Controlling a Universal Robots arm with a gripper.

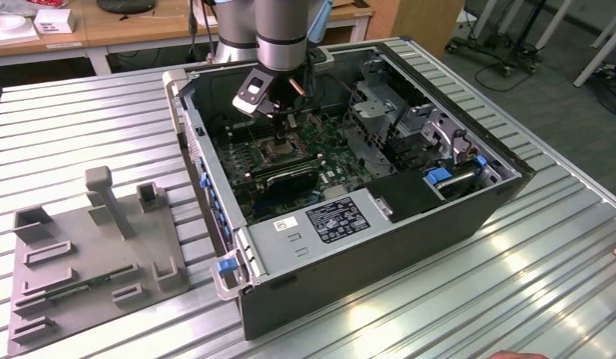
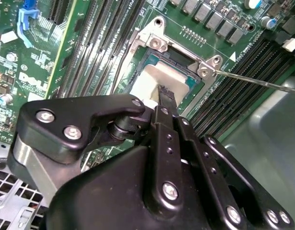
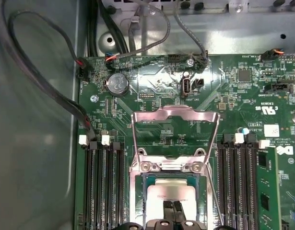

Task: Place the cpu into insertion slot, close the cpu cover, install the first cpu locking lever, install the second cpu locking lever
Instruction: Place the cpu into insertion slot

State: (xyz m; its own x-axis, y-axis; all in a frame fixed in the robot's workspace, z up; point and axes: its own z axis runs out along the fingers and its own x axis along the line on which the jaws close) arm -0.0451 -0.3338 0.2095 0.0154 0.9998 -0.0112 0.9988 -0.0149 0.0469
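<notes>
The gripper's (image 3: pixel 173 211) two dark fingers (image 3: pixel 168 213) are drawn close together with only a sliver of a gap between them. They hold nothing, and their tips point down at the middle of the cpu (image 3: pixel 171 190); whether they touch its top cannot be told. The cpu, its dull silver face up, lies inside the insertion slot (image 3: pixel 136 191), framed by the slot's silvery rim. In the second wrist view the gripper (image 2: pixel 164 96) and its black linkage stand over the near edge of the cpu (image 2: pixel 149 76). The cpu cover (image 3: pixel 175 114) is swung up off the slot, hinged at the slot's far edge, and green motherboard (image 3: pixel 161 91) shows through its window. A thin wire locking lever (image 2: pixel 262 82) reaches out from one corner of the slot, raised and unlatched. Long black memory slots (image 3: pixel 101 187) run just beside the slot on both flanks. In the exterior view the gripper (image 1: pixel 278 133) hangs from the grey arm directly above the slot, deep in an open computer case (image 1: pixel 388 247). The case lies on a slatted metal table (image 1: pixel 547 284). A grey fixture plate (image 1: pixel 88 262) sits on the table, well apart from the slot, toward the exterior view's left.
</notes>
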